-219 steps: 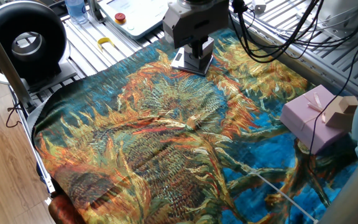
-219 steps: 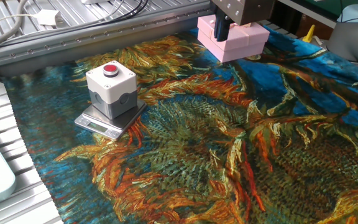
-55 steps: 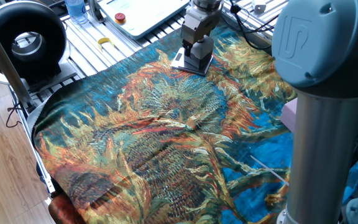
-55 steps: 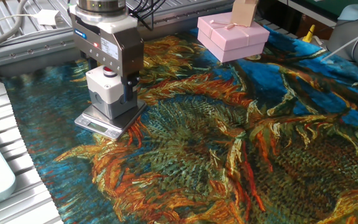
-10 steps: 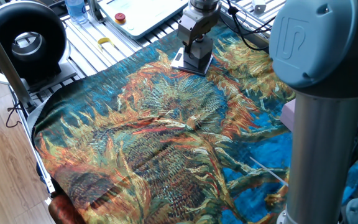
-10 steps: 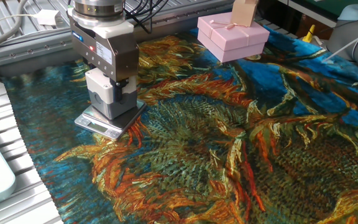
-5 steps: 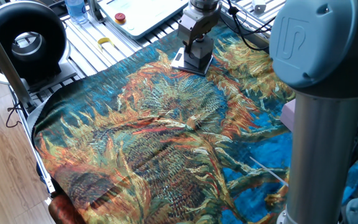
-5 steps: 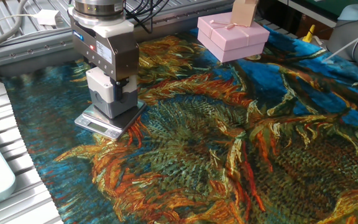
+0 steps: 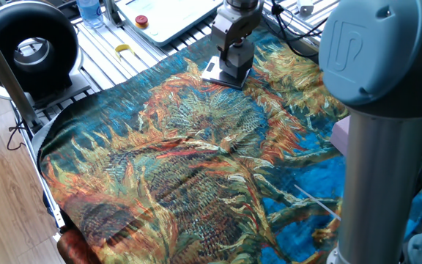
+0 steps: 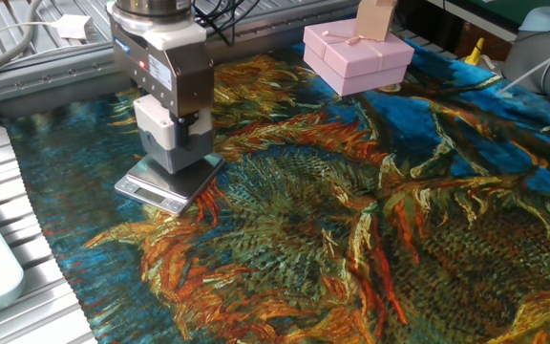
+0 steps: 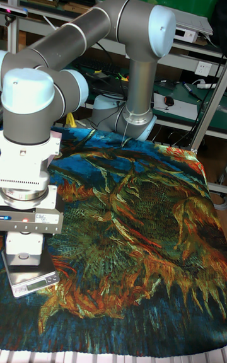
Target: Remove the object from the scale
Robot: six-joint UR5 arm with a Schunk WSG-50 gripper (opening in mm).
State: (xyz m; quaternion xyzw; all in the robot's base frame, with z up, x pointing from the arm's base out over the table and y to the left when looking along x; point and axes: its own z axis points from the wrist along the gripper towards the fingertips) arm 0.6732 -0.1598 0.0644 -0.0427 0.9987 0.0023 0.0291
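The arm (image 11: 94, 23) is built of thick silver-grey tubes joined by rounded joints with pale blue end caps (image 11: 28, 89) — one cap (image 9: 372, 44) bears a raised logo. The gripper (image 10: 175, 134) has a boxy grey-and-white body (image 10: 165, 67) with a small red light and a label; black cables lie behind it.
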